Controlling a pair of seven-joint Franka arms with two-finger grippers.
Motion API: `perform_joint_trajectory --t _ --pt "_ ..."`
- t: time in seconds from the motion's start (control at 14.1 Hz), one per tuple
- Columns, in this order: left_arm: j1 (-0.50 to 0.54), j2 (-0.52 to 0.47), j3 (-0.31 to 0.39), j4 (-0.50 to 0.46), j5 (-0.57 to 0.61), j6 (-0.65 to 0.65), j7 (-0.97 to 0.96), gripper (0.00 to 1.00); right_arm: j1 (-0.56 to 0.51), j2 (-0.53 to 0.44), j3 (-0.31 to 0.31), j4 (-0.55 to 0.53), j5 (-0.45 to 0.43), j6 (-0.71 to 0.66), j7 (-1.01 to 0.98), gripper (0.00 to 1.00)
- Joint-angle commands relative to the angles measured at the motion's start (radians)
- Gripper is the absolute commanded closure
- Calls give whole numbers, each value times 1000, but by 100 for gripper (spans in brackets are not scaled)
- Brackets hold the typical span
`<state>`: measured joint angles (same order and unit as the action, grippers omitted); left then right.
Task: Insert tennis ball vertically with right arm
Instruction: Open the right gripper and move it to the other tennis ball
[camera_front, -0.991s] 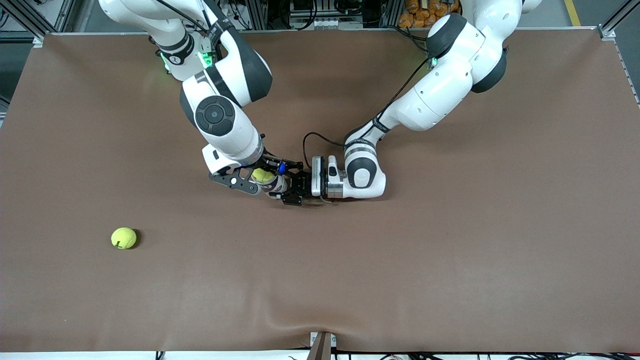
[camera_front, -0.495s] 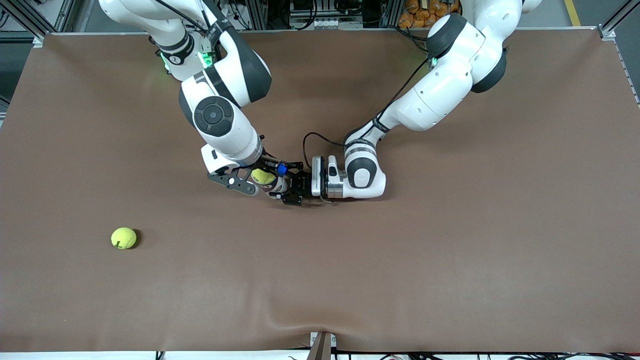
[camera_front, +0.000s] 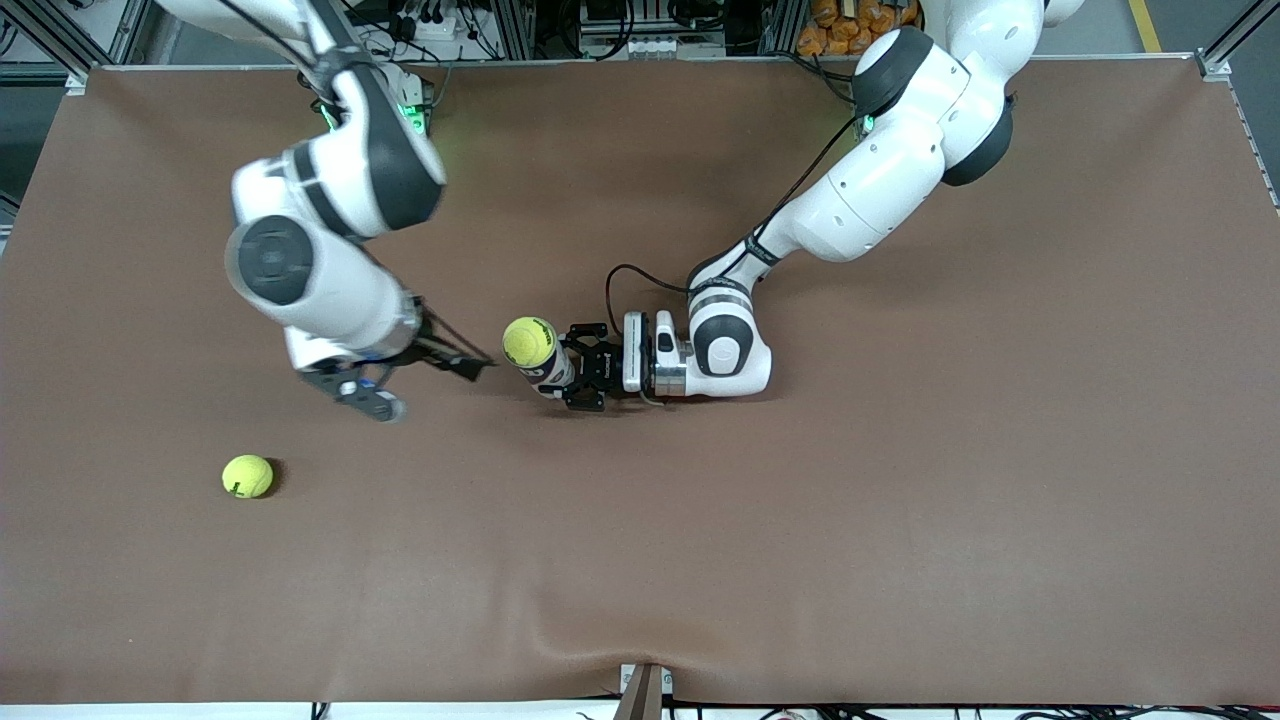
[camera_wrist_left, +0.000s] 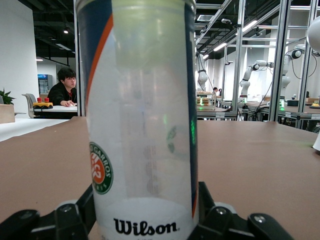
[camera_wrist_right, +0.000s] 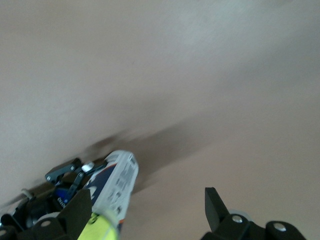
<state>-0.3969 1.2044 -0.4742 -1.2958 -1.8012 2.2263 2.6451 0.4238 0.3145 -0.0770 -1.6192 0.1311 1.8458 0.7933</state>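
Tennis ball (camera_front: 529, 341) sits in the open mouth of the clear Wilson can (camera_front: 541, 363), which stands upright near the middle of the brown tabletop (camera_front: 900, 520). The left hand (camera_front: 578, 368) lies low at the can's base, its fingers (camera_wrist_left: 216, 220) close on either side of the can's lower wall, gripping it. The right hand (camera_front: 425, 375) is over bare tabletop toward the right arm's end, clear of the can, its fingers (camera_wrist_right: 216, 206) spread wide and empty. A second tennis ball (camera_front: 247, 476) rests alone on the tabletop, nearer the front camera and toward the right arm's end, well apart from the can. Broad open surface lies all around, reaching to every edge.
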Motion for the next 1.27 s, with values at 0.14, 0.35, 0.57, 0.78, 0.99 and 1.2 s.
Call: perform_joint_trajectory --t 0.14,0.35,0.57,0.78,0.99,1.2 --pt "-5 9 19 1 -33 -13 36 16 -95 -22 6 4 -74 -37 -142 0" --pt "-5 9 19 0 -33 -23 36 8 -198 -9 6 4 -93 -39 -322 0" --pt "-3 9 19 0 -33 -30 41 0 -301 29 6 5 -145 -17 -544 0" --pt "-3 9 19 0 -33 -30 42 0 -378 89 6 6 -156 71 -698 0" --pt "-5 9 19 0 -33 -31 42 0 -459 176 6 28 -157 202 -770 0" --pt "-8 9 19 0 -35 -30 42 0 -490 260 8 73 -151 263 -743 0"
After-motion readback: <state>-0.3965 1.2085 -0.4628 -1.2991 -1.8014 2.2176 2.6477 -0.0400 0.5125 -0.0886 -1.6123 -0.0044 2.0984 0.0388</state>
